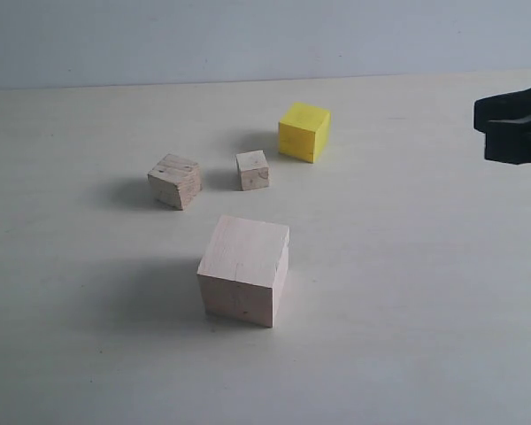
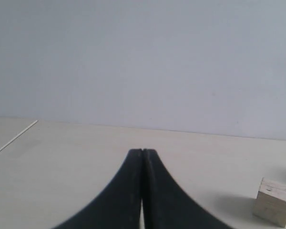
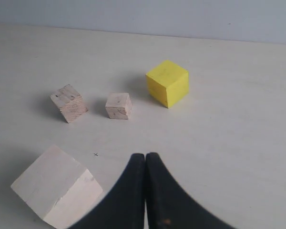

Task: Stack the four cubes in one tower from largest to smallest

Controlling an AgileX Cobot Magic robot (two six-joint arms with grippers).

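No cube lies beside my closed, empty right tool (image 3: 145, 156); left tool (image 2: 142, 151) closed too. Off-centre yellow cube (image 3: 167, 83) placement would risk toppling a stack.

Largest cube (image 1: 244, 270) nearest; medium cube (image 1: 174, 181) behind-left; smallest cube (image 1: 253, 170) behind; second-largest cube (image 1: 303, 131) farthest, right.

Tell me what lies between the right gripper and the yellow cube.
Nothing but bare table lies between the right gripper and the yellow cube. The right wrist view shows this most clearly, and the exterior view agrees.
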